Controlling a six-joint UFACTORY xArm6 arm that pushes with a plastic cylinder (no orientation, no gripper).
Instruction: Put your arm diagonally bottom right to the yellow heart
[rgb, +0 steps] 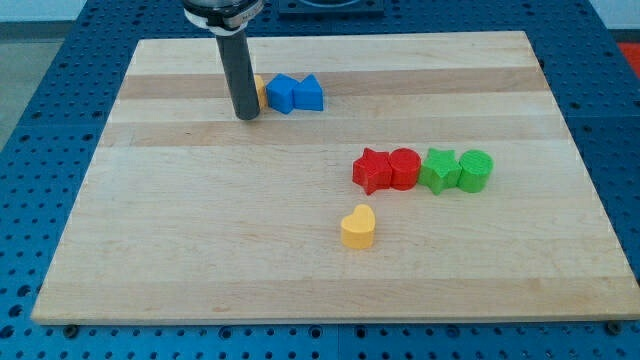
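Note:
The yellow heart lies near the board's lower middle. My tip rests on the board at the upper left, far up and to the left of the heart. The rod hides most of a small yellow-orange block just to its right. Right of that sit two blue blocks, touching: a blue one of unclear shape and a blue triangle-like one.
A row of four blocks lies right of centre: a red star, a red cylinder, a green star and a green cylinder. The wooden board rests on a blue perforated table.

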